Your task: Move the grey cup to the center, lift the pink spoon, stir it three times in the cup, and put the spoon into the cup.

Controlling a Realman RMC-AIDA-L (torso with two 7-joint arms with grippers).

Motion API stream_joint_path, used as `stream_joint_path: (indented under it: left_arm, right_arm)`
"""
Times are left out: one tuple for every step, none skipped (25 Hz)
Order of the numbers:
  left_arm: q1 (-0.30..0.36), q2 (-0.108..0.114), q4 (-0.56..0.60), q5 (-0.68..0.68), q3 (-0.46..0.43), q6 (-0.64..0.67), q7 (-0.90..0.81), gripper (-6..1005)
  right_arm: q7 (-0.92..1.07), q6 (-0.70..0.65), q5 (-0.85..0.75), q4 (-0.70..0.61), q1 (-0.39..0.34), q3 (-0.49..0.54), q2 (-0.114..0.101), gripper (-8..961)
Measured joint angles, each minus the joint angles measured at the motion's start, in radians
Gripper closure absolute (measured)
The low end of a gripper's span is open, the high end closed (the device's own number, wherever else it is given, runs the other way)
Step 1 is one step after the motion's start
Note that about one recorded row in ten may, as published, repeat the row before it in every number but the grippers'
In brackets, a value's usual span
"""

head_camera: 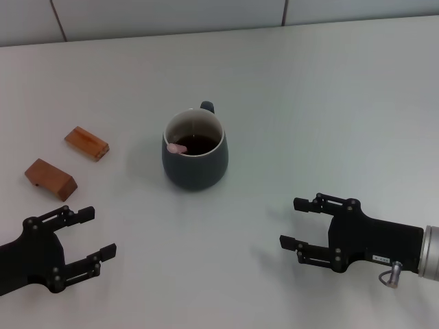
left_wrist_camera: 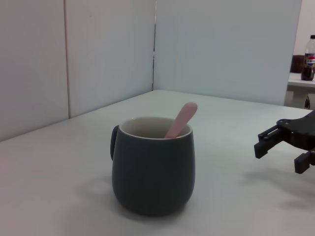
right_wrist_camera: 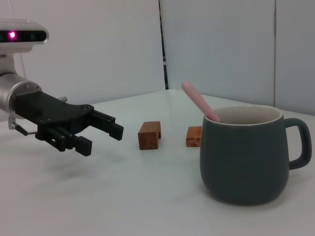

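Although the task sentence still speaks of stirring, the work is judged to be finished, since the small spoon with a pale pink handle (head_camera: 176, 147) is already seen standing in the rounded dark grey-blue ceramic mug (head_camera: 195, 159). Nearest the robot, in front of the grey cup and to its left, the black left gripper (head_camera: 89, 236) is held low over the white table (head_camera: 329, 110) with its fingers spread wide and nothing between them. In front of the cup and to its right, the black right gripper (head_camera: 293, 223) is likewise parted wide and empty, well apart from the cup.

The cup itself is set upright near the middle of the table, with dark liquid inside its white inner wall and its loop handle turned to the far side. The pink spoon is leaned against the left part of the rim, its handle tip raised above the rim and its bowl hidden in the liquid.

The cup is judged to be heavy, stiff, smooth-glazed and breakable, and liable to spill; it would best be taken across its rounded body. The spoon is judged light, rigid and slim, and would be pinched at the exposed pink handle.

Left of the cup, two brown wooden blocks (head_camera: 87, 142) are laid, matt and sharp-edged, apart from everything else.
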Motion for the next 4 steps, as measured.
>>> stream_joint_path:
  left_arm:
    - [0.0, 0.0, 0.0, 0.0, 0.0, 0.0, -0.001, 263]
    - [-0.001, 0.0, 0.0, 0.0, 0.0, 0.0, -0.001, 263]
    - [-0.001, 0.0, 0.0, 0.0, 0.0, 0.0, -0.002, 263]
    - [-0.001, 0.0, 0.0, 0.0, 0.0, 0.001, -0.002, 263]
  right_arm:
    - [0.0, 0.0, 0.0, 0.0, 0.0, 0.0, 0.0, 211]
    - [0.0, 0.0, 0.0, 0.0, 0.0, 0.0, 0.0, 211]
    - [0.0, 0.0, 0.0, 0.0, 0.0, 0.0, 0.0, 211]
    - [0.0, 0.0, 0.0, 0.0, 0.0, 0.0, 0.0, 211]
